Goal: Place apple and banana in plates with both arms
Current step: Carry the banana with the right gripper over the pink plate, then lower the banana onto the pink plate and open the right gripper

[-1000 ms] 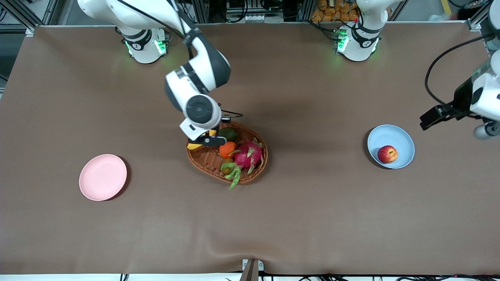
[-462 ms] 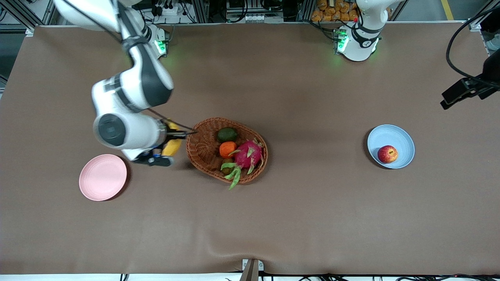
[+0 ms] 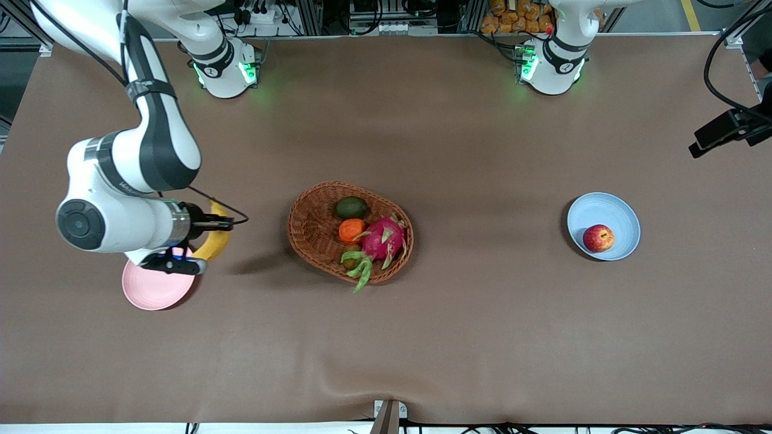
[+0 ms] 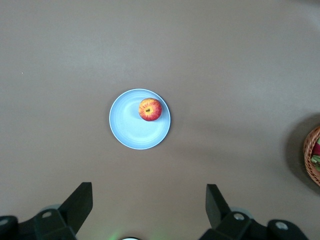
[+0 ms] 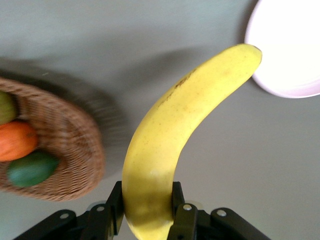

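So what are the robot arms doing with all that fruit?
The right gripper is shut on the banana and holds it up by the edge of the pink plate. The apple already lies in the blue plate. The left gripper waits open, high above that plate. The other fruit sits in the wicker basket.

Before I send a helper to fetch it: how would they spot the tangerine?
Find the oval wicker basket at the table's middle. Inside it, the tangerine sits between the green fruit and the magenta dragon fruit. It is the only orange thing there.
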Tool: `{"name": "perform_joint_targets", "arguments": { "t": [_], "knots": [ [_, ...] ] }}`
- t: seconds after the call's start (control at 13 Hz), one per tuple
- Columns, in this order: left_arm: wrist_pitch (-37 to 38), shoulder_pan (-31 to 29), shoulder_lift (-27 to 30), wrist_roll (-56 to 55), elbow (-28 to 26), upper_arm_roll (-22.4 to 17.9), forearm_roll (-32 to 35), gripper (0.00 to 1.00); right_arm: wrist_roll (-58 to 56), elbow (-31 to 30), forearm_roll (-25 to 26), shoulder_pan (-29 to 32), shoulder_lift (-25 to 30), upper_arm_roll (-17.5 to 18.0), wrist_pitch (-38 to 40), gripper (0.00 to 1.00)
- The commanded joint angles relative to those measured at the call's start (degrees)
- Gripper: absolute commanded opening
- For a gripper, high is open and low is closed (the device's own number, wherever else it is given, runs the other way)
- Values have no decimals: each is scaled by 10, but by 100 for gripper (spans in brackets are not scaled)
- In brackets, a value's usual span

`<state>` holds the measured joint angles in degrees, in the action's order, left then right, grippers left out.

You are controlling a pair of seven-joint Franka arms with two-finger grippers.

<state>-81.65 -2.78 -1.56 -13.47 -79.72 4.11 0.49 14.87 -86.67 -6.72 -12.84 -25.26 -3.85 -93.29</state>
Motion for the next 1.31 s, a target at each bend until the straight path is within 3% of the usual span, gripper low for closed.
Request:
{"name": "perform_joint_targets", "arguments": {
  "t": [0.0, 0.54, 1.23],
  "knots": [
    [2, 8, 25, 0, -18, -8, -10, 100, -6, -1, 82, 14, -10, 9, -14, 0],
    [-19, 1, 13, 7, -18, -10, -23, 100, -178, -3, 86, 108, -69, 9, -75, 0],
    [-24, 1, 2, 7, -16, -11, -23, 100, -264, -5, 87, 147, -110, 9, -128, 0]
  ]
}}
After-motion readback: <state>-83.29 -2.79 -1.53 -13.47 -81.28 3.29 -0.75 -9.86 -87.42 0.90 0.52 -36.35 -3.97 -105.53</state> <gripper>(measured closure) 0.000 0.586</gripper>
